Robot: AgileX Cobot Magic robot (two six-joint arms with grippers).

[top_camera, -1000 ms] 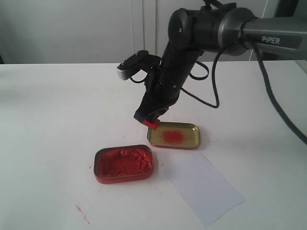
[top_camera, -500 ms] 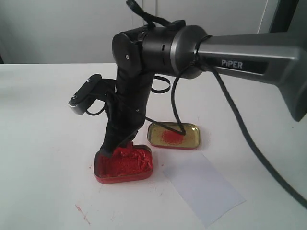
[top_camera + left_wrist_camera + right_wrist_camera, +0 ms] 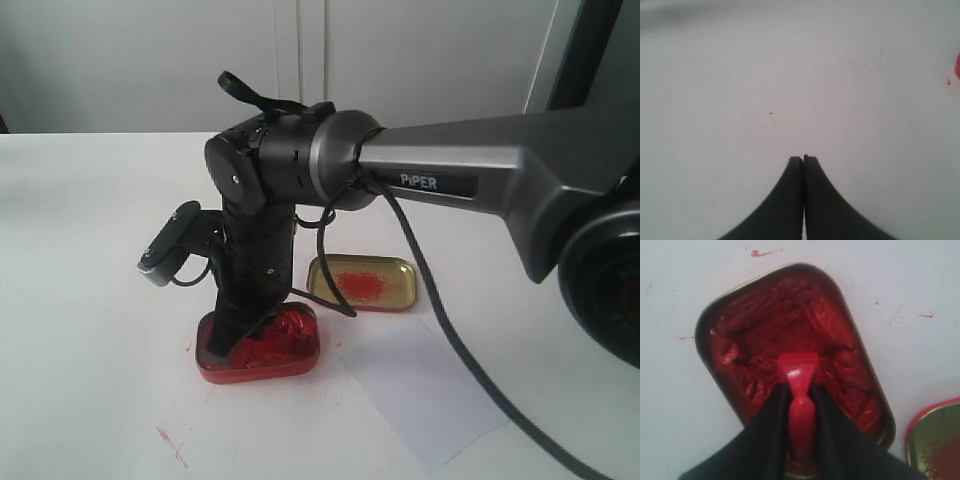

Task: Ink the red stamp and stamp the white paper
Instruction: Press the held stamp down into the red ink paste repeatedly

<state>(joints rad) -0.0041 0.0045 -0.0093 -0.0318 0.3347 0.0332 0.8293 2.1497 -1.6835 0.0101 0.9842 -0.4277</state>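
Observation:
My right gripper (image 3: 800,390) is shut on the handle of the red stamp (image 3: 799,375). The stamp's square base sits down in the red ink paste of the red tin (image 3: 745,345). From outside, the right gripper (image 3: 232,335) reaches into that red tin (image 3: 290,345) at the front left, and the stamp itself is hidden behind the fingers. The white paper (image 3: 420,385) lies flat to the right of the tin, untouched. In the left wrist view my left gripper (image 3: 803,159) is shut and empty above bare white tabletop.
The gold tin lid (image 3: 362,282) with a red smear lies just behind the tin, also seen as the gold lid (image 3: 935,445) at the wrist view's edge. Red ink marks (image 3: 170,445) stain the white table (image 3: 90,230). A white wall stands behind.
The right arm has swung from above the gold lid to the left and down, bringing the stamp into the paste of the red tin. Paper and tins have not moved.

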